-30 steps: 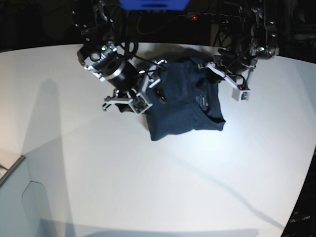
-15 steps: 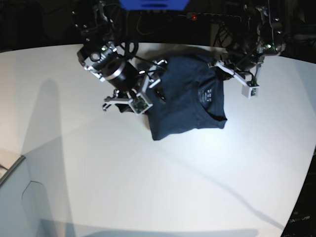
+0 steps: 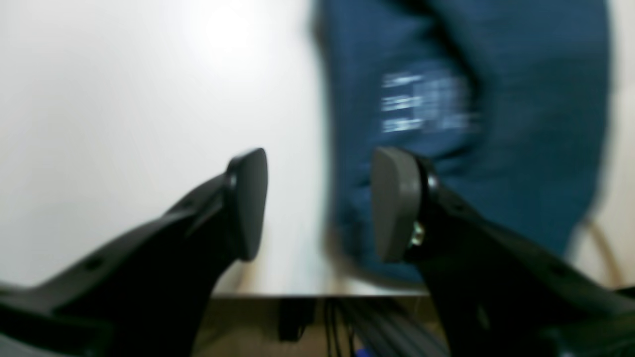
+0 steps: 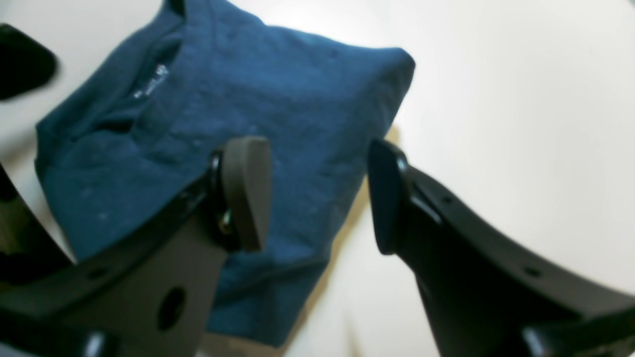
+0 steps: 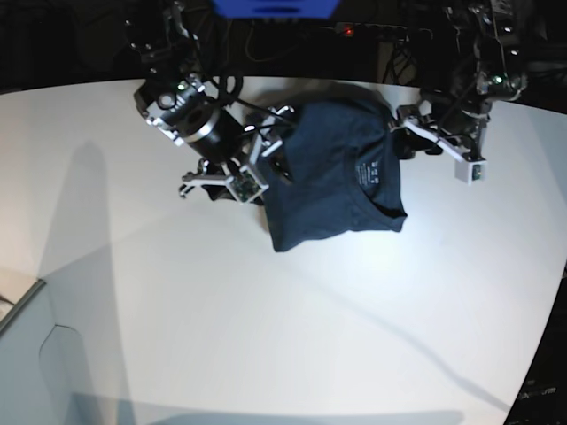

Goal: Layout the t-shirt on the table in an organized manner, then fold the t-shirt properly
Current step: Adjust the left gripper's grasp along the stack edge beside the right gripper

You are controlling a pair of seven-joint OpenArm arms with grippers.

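Now folded t-shirt (image 5: 337,177) on table (image 5: 266,319), between both arms' parted fingers (image 4: 246,191), untouched

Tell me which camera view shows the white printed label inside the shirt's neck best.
The base view: the white printed label sits sharp and unobstructed on the whole dark navy-blue fabric t-shirt. The left wrist view shows the label larger but smeared by motion blur. The right wrist view catches only a small blurred white patch near the collar.

T-shirt between the two grippers on the table

The t-shirt (image 5: 337,173) lies on the table (image 5: 266,328), just beside the right gripper (image 5: 237,164); the left gripper (image 5: 436,152) hangs off its opposite edge, apart from the cloth.
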